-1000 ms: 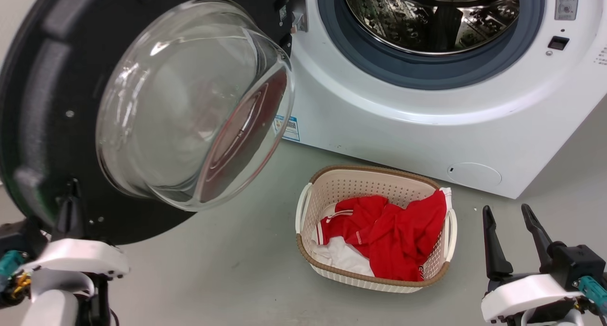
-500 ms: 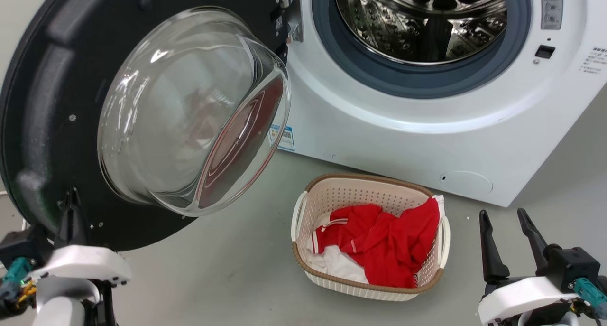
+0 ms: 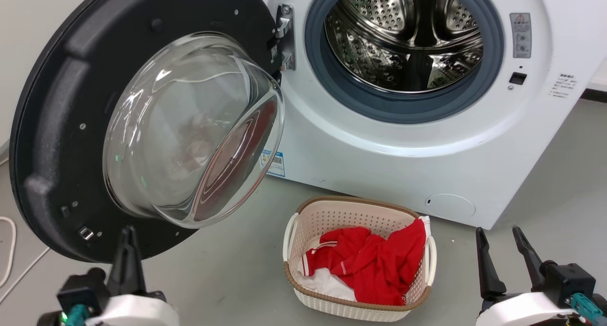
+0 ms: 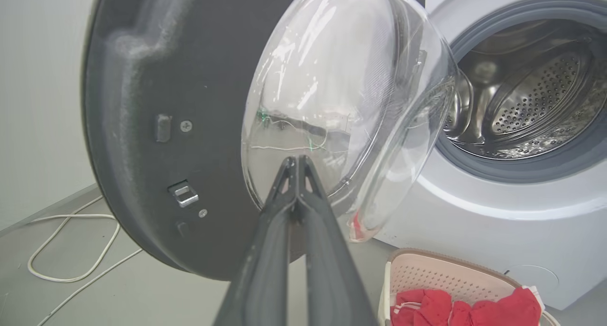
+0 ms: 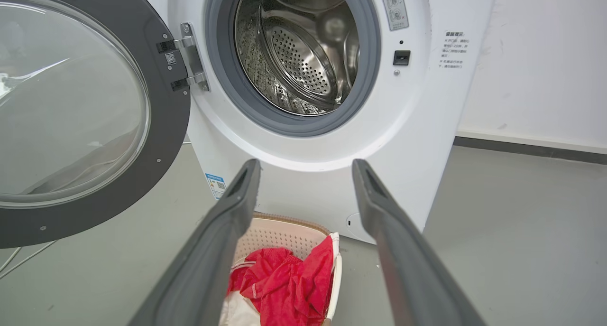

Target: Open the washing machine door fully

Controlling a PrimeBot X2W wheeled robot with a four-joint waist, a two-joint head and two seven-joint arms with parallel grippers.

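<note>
White boxy front-loading washing machine (image 3: 379,174) at floor's far edge; its large round glossy black glass-windowed door (image 3: 52,126) swung wide left, seemingly near full. Left gripper (image 3: 127,231) pinched shut, empty, by door's lower rim: risks knocking it back toward closing if lifted carelessly. Right gripper (image 3: 498,231) spread, idle.

The large round glossy black washing machine door (image 4: 142,103) stands swung wide. The left gripper (image 4: 296,161), its two dark fingers pressed together, points at the lower part of the door's bulging clear glass bowl window (image 4: 341,88); contact cannot be told. Right of the door is the white boxy washing machine (image 4: 474,221) with its perforated steel drum (image 4: 536,93), below right a beige perforated basket (image 4: 427,274) holding red cloth (image 4: 474,312), and below left a white cable (image 4: 71,250) looped on the floor.
</note>
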